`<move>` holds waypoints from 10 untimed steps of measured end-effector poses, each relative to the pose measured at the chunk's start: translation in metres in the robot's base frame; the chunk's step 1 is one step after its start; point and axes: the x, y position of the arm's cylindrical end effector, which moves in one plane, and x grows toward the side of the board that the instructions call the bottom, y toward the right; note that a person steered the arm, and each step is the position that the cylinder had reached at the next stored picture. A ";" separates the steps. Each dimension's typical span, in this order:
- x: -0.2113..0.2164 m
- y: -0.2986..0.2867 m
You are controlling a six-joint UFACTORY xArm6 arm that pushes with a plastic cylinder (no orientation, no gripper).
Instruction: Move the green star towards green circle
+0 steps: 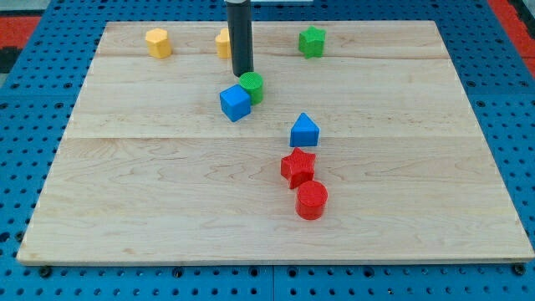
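The green star sits near the view's top, right of centre, on the wooden board. The green circle lies left and below it, touching a blue cube. My tip is at the end of the dark rod, just above and left of the green circle, close to its upper edge. The tip is well to the left of the green star and apart from it.
A yellow block sits at the top left. Another yellow block is partly hidden behind the rod. A blue block, a red star and a red cylinder stand right of centre.
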 end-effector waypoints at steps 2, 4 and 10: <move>-0.006 0.127; -0.067 0.133; -0.050 0.073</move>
